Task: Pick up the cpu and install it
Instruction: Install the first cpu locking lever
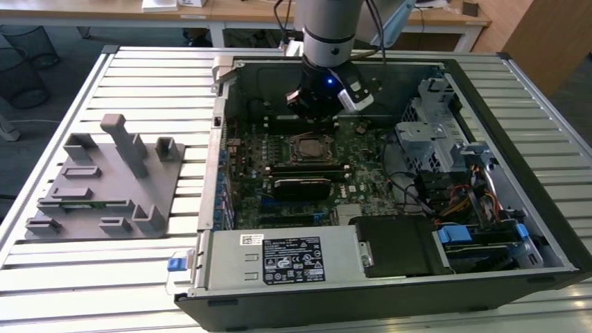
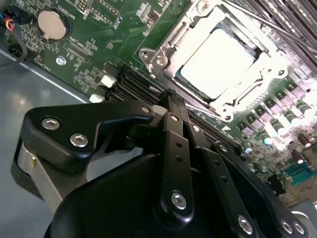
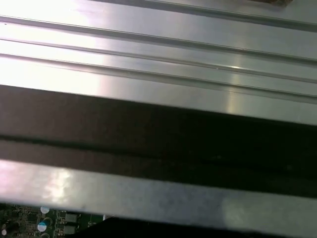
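Slatted counter (image 1: 138,76); hand (image 2: 171,101) closed, empty, beside socketed cpu (image 2: 218,62); an unlatched socket frame could let it shift.

An open computer case (image 1: 545,229) lies on a slatted table (image 1: 138,83), with a fixture block (image 1: 107,184) on the table at the exterior view's left of it. Inside the case, the motherboard (image 1: 361,180) holds the socket (image 1: 309,146), and in the second wrist view the cpu (image 2: 218,64) sits within that socket's frame (image 2: 173,59). The gripper (image 1: 315,119) hangs just behind the socket, and a power supply (image 1: 277,258) lies along the case's near edge.
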Available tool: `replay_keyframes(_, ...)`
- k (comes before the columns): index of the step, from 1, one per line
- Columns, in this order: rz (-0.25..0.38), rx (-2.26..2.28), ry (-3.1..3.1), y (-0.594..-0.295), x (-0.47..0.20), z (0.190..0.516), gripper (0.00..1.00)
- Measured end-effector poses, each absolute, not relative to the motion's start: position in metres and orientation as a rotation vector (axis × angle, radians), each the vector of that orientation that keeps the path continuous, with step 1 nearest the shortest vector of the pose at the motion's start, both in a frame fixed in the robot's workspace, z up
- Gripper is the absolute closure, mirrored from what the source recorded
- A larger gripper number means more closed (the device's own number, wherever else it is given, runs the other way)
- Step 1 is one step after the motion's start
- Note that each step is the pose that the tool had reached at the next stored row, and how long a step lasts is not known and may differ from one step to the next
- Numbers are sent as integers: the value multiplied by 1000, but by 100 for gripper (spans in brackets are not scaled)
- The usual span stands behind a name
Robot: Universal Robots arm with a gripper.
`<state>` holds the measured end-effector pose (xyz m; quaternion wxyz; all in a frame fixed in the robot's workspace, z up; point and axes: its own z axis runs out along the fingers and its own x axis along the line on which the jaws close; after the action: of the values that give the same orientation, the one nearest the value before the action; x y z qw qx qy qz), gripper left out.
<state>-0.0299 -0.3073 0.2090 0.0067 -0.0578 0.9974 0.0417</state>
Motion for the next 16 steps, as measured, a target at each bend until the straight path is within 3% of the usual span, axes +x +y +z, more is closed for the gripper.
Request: replay_keyframes(16, 131, -181, 3125, -307, -28, 197, 89)
